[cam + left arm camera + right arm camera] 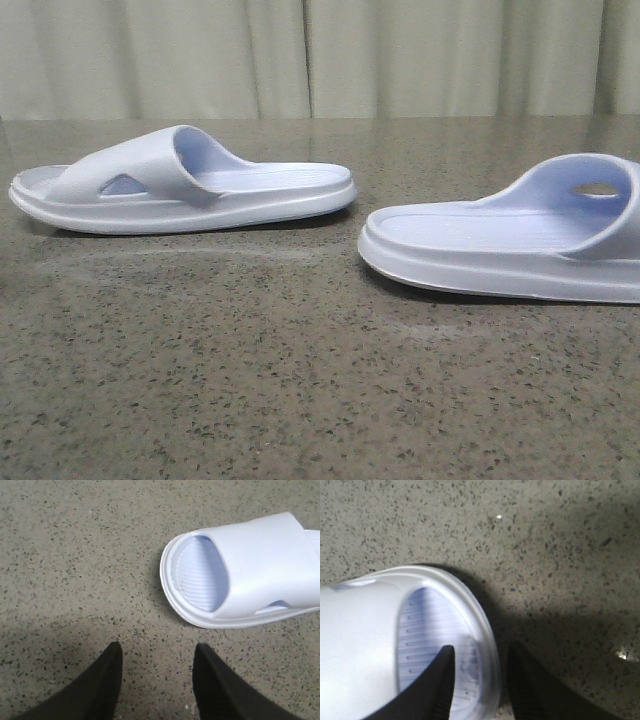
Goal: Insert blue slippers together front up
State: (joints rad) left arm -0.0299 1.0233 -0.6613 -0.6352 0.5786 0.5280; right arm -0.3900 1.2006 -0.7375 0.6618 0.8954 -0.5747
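Note:
Two pale lavender-blue slippers lie soles down on the speckled table, heels toward each other. The left slipper point(190, 185) also shows in the left wrist view point(260, 565). My left gripper point(157, 647) is open and empty over bare table, a short way off this slipper's toe end. The right slipper point(500, 245) runs past the picture's right edge. In the right wrist view, the right gripper point(481, 647) is open and straddles that slipper's point(365, 645) toe rim, one finger over the ribbed footbed, the other outside. Neither gripper shows in the front view.
The dark speckled stone table point(300, 380) stretches toward the front. A pale curtain point(320, 55) hangs behind the table's far edge. A gap of bare table lies between the two slippers.

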